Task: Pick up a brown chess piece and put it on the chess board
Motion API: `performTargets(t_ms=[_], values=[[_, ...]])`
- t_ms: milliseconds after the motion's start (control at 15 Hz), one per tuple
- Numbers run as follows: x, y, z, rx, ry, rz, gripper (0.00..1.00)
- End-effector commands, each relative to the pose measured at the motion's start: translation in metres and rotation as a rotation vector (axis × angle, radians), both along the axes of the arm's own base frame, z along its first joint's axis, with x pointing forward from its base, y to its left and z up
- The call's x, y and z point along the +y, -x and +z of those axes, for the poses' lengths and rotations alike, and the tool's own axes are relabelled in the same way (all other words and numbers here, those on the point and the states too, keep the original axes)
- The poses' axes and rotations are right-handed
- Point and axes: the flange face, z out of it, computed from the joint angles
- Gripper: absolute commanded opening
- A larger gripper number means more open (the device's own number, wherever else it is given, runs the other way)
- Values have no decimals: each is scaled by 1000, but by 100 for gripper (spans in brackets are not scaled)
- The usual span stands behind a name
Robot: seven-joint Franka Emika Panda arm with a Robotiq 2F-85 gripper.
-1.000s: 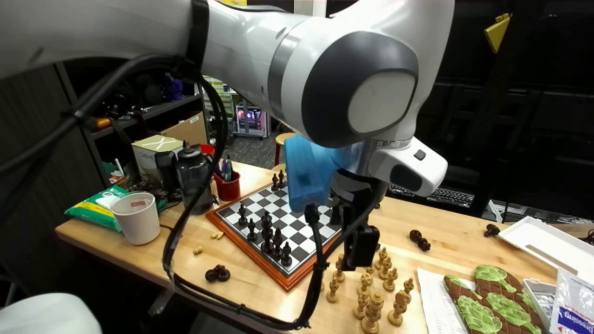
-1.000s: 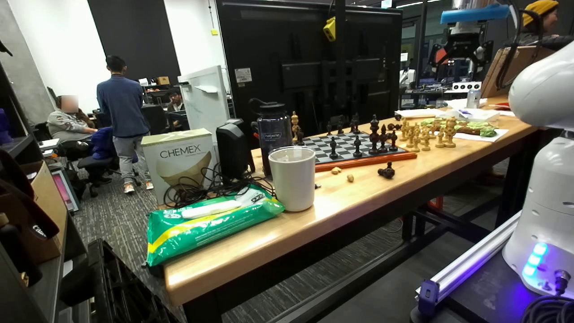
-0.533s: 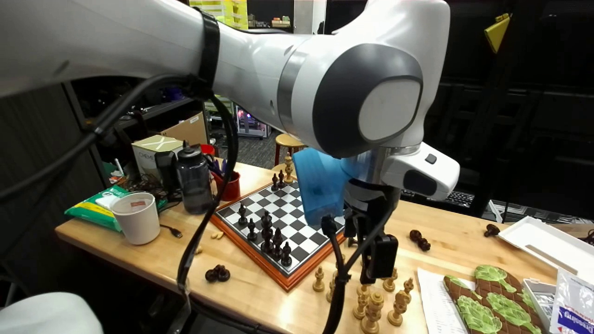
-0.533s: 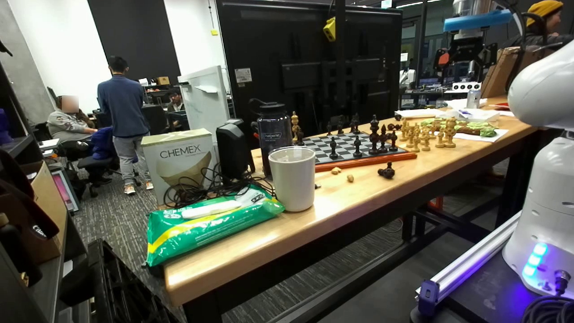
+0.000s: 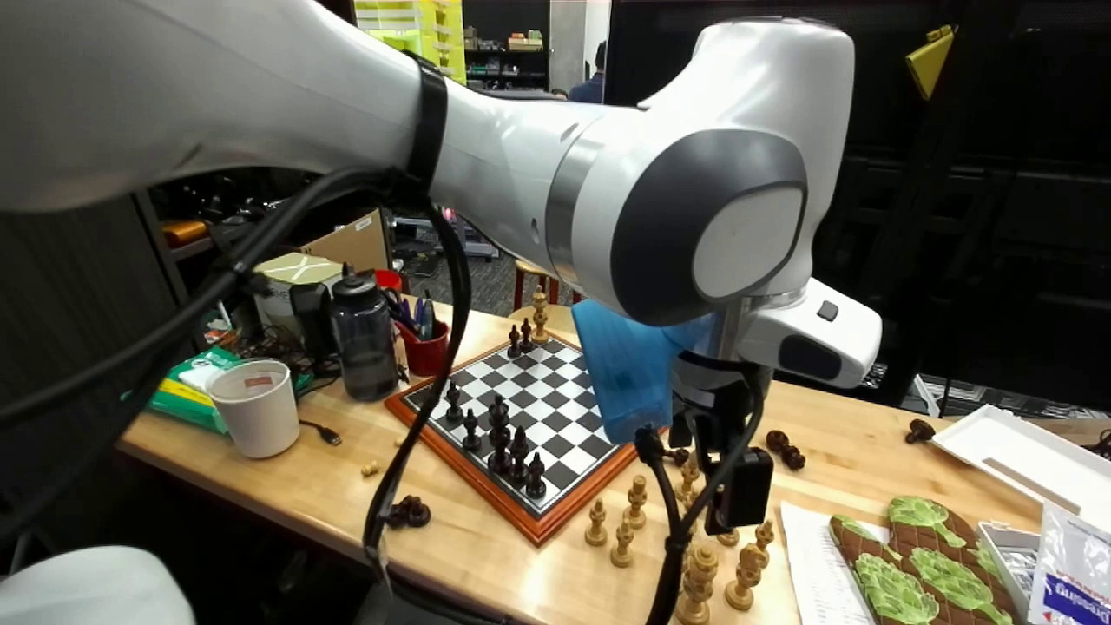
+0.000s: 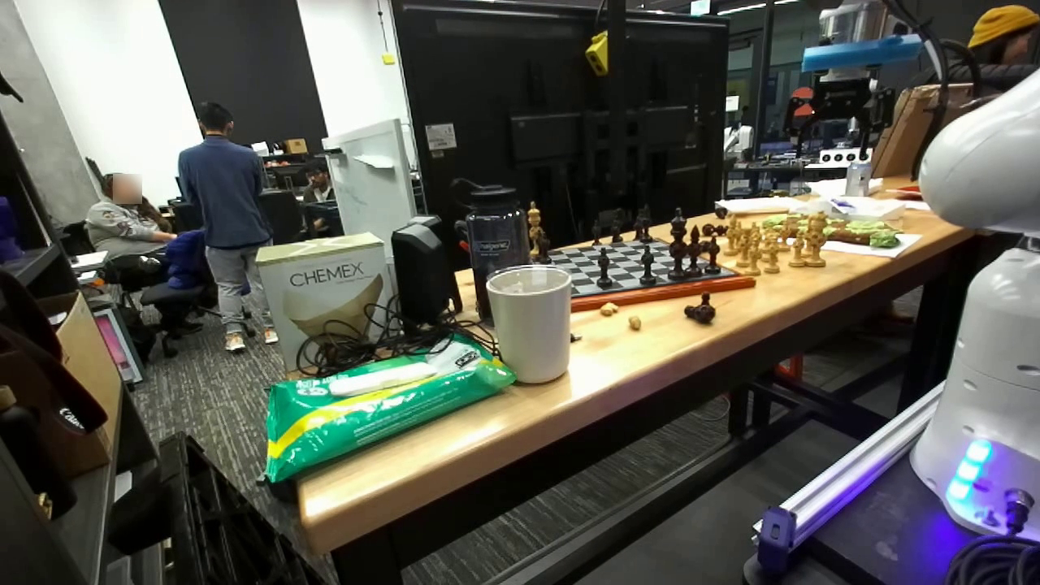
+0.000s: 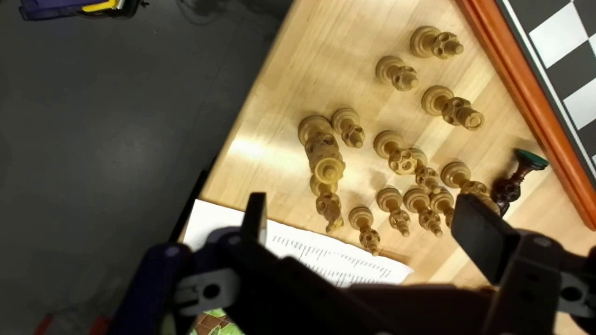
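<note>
The chess board lies on the table, with its frame also in the wrist view. Several dark-brown pieces stand on it, and a light-brown piece stands at its far corner. Several light-brown pieces stand on the table beside the board; they also show in an exterior view. A dark-brown piece lies on its side near the frame. My gripper is open and empty above the light-brown pieces; in an exterior view the gripper hides some of them.
Other dark pieces lie on the table. A paper sheet, a patterned mitt and a white tray are beyond the light pieces. A white cup and dark bottle stand at the opposite end.
The arm has moved lower and away from the board, farther over the light-brown pieces. The gripper stays open, and more of the board shows now. The pieces have not moved.
</note>
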Motion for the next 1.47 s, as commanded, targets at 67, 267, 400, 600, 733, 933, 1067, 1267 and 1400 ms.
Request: performTargets(t_ms=[67, 267, 400, 600, 733, 933, 1067, 1267, 1400], values=[[-13, -5, -20, -4, -9, 14, 100], [-16, -8, -31, 6, -17, 15, 100], [-17, -10, -36, 12, -22, 16, 100], [-16, -13, -41, 18, -28, 17, 100], [-16, -15, -44, 19, -31, 18, 100], [-16, -16, -49, 18, -36, 20, 100], [-17, -17, -52, 18, -38, 20, 100], [-19, -17, -56, 20, -43, 19, 100], [-21, -16, -60, 17, -48, 18, 100]])
